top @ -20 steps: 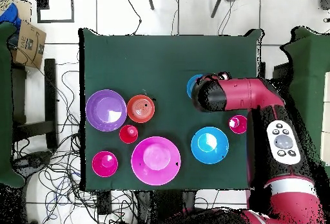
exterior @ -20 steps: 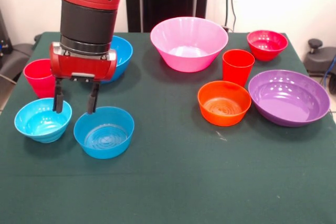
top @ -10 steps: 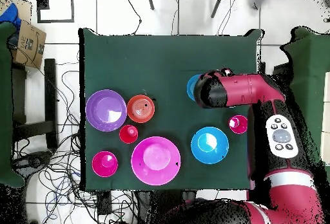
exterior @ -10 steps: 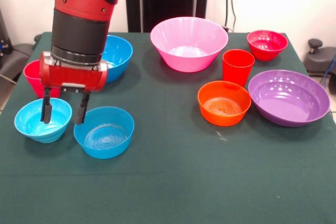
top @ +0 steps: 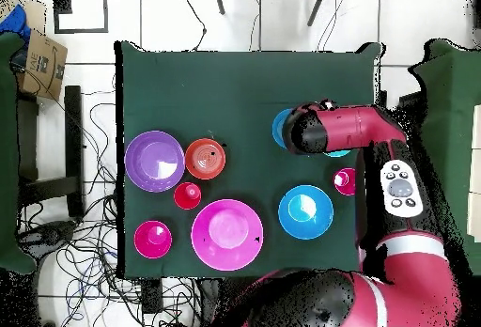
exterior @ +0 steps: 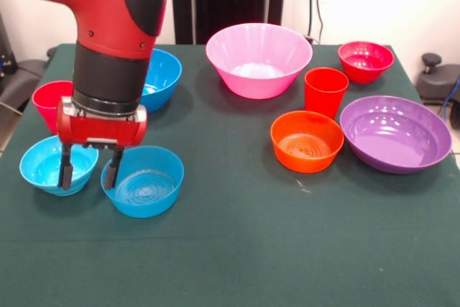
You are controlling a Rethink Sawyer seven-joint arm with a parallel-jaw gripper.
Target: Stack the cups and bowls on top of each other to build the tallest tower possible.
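My gripper point(exterior: 88, 170) is open and low between the small light-blue bowl point(exterior: 44, 169) and the small blue bowl point(exterior: 146, 182). One finger point(exterior: 66, 171) hangs inside the light-blue bowl's right rim, the other at the blue bowl's left rim. The pinkish-red cup point(exterior: 49, 103) and the deep blue bowl point(exterior: 162, 75) stand behind. The large pink bowl point(exterior: 259, 59), orange-red cup point(exterior: 325, 90), orange bowl point(exterior: 307, 141), purple bowl point(exterior: 395, 134) and small red bowl point(exterior: 366, 60) stand apart on the right. Nothing is nested. In the overhead view the arm point(top: 343, 133) hides the gripper.
The green table point(exterior: 244, 249) has room along its near side in the front view. In the overhead view a cardboard box point(top: 38, 60) and cables point(top: 89, 154) lie on the floor beside the table.
The gripper has come down and moved toward the table's near side. Its fingers now straddle the light-blue bowl's right rim. No bowl or cup has moved.
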